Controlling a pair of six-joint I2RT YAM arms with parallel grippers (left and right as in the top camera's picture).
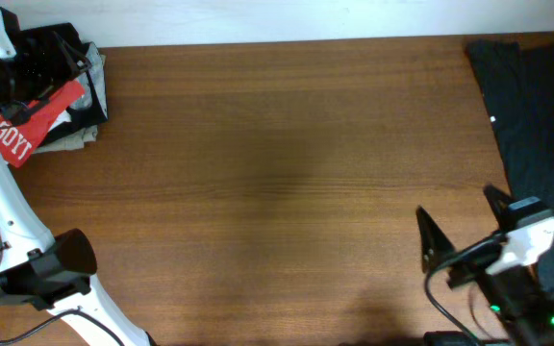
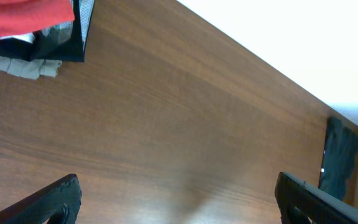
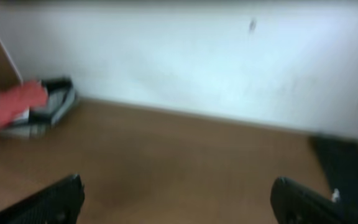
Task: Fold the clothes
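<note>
A stack of folded clothes (image 1: 56,101), with a red garment with white letters on top over black and beige ones, lies at the table's far left corner. It also shows in the left wrist view (image 2: 23,25) and the right wrist view (image 3: 23,106). A dark unfolded garment (image 1: 537,106) lies spread along the right edge, and shows in the left wrist view (image 2: 339,158) and the right wrist view (image 3: 347,168). My left gripper (image 1: 65,60) hovers over the stack, open and empty (image 2: 179,199). My right gripper (image 1: 460,221) is open and empty (image 3: 179,199), just left of the dark garment's near end.
The wooden table (image 1: 277,183) stretches between the two arms. A white wall (image 3: 197,56) runs along its far edge. The left arm's base (image 1: 56,264) stands at the near left corner.
</note>
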